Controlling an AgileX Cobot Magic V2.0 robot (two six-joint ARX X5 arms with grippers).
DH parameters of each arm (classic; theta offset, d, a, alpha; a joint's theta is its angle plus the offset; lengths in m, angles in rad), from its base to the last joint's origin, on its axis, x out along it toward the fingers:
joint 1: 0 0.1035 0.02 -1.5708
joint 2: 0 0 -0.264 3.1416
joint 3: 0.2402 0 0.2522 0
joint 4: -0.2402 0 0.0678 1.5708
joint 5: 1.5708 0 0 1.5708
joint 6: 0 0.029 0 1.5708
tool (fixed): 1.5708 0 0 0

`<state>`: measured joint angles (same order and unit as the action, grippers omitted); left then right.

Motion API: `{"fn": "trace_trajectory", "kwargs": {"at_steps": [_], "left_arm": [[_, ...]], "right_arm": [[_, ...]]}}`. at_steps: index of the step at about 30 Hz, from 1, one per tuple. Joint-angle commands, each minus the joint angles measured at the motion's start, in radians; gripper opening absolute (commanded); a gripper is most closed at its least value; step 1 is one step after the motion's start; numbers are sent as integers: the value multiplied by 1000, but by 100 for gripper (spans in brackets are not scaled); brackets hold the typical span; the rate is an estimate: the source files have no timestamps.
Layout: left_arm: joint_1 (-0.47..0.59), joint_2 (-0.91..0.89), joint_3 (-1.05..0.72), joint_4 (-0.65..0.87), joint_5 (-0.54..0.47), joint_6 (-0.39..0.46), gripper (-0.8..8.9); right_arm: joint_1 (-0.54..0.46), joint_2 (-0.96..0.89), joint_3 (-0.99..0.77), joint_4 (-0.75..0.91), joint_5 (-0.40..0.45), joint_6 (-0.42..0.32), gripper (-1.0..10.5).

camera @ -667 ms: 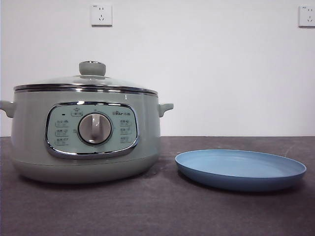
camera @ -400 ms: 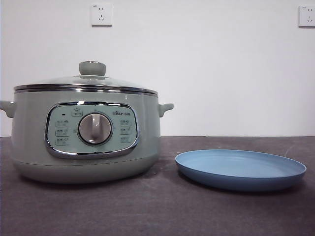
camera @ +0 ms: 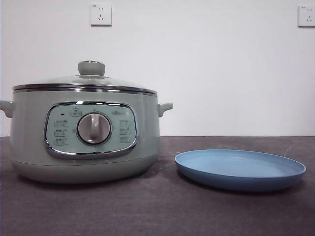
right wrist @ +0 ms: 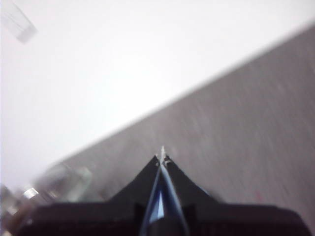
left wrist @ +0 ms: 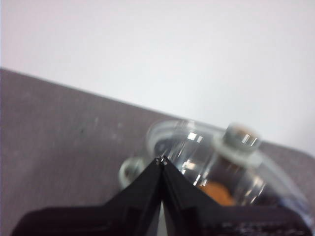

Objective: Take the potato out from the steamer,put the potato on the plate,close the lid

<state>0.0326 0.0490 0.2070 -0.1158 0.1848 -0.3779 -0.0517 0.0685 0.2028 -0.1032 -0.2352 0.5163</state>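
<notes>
The sage-green steamer (camera: pixel 83 142) stands at the left of the table with its glass lid (camera: pixel 84 81) on, knob (camera: pixel 91 68) on top. The light-blue plate (camera: pixel 239 169) lies empty to its right. In the left wrist view my left gripper (left wrist: pixel 161 161) is shut and empty, above and short of the lid (left wrist: pixel 216 157); an orange patch of the potato (left wrist: pixel 216 192) shows through the glass. My right gripper (right wrist: pixel 161 157) is shut and empty over the dark table, with the steamer's lid (right wrist: pixel 59 184) blurred off to one side. Neither gripper shows in the front view.
The dark grey table (camera: pixel 157 211) runs back to a white wall with two sockets (camera: pixel 101 14). The steamer has small side handles (camera: pixel 165 108) and a control panel with a dial (camera: pixel 93 129).
</notes>
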Motion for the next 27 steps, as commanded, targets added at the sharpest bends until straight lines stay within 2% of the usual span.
{"fn": "trace_trajectory", "kwargs": {"at_steps": [1,7,13,22,24,25,27], "left_arm": [[2,68,104,-6,3,29,-6],[2,293,357,-28,55,146,-6],[2,546,624,-110,181,166,-6],[-14,863,904,-211,379,173,-4],[-29,920,929,-213,406,172,8],[-40,947,937,-213,409,172,57],[-66,993,946,-216,398,171,281]], "right_arm": [[2,78,104,14,2,-45,-11],[2,312,371,11,-9,-189,-11],[2,554,645,-26,-155,-296,-11],[36,886,933,-141,-344,-342,11],[56,947,974,-158,-363,-342,100],[67,976,992,-167,-366,-342,206],[90,1023,1017,-183,-365,-342,430]]}}
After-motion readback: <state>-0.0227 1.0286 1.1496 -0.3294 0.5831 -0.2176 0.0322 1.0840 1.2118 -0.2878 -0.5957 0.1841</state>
